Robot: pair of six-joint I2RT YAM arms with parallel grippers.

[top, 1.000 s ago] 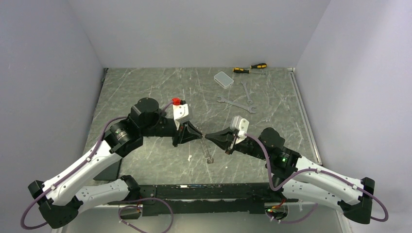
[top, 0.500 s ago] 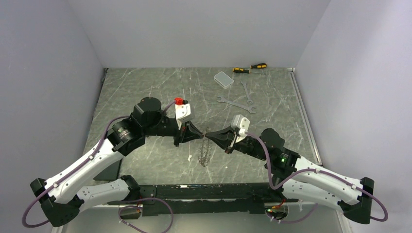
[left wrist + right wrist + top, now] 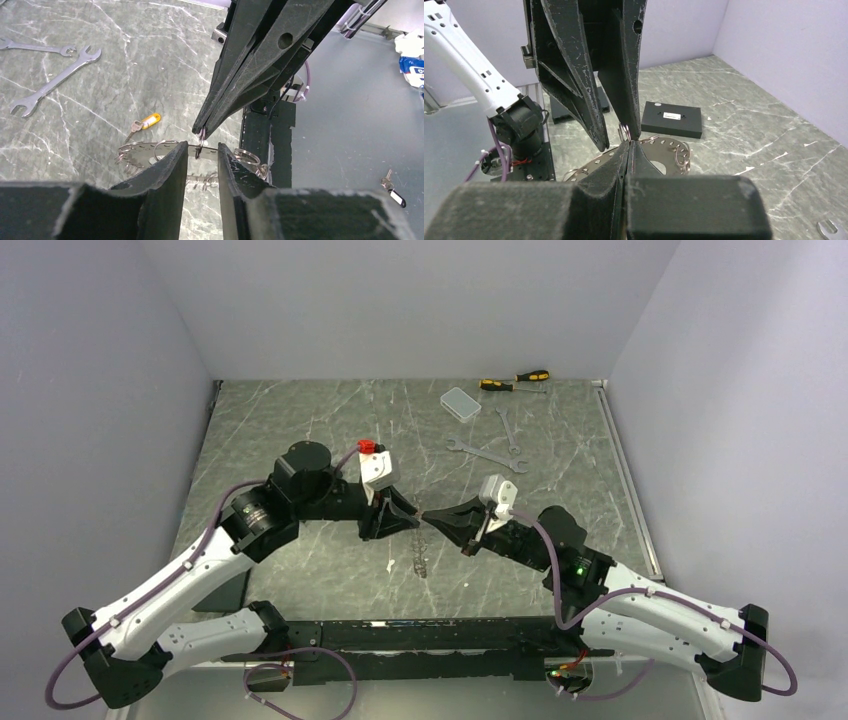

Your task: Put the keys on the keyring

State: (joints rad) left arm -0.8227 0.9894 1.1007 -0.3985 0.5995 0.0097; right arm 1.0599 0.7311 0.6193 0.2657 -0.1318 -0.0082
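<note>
Pinching a small ring (image 3: pixel 624 132), the right gripper (image 3: pixel 628 143) is shut, met by the left gripper (image 3: pixel 201 150), parted narrowly on nothing. Just below, the keyring (image 3: pixel 666 150) is seen settled lower than a moment ago; the yellow key (image 3: pixel 148 121) beyond is judged unthreaded.

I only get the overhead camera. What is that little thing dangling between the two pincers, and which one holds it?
Observer: The left wrist view shows the right pincer shut on a small loop atop the keyring, a toothed-looking metal ring hanging below.
Operator: And the other one?
Observer: The left pincer is open, its fingers apart on either side of that loop.
Operator: What's the speck lying nearby?
Observer: A key with a yellow tag, lying loose on the table.
</note>
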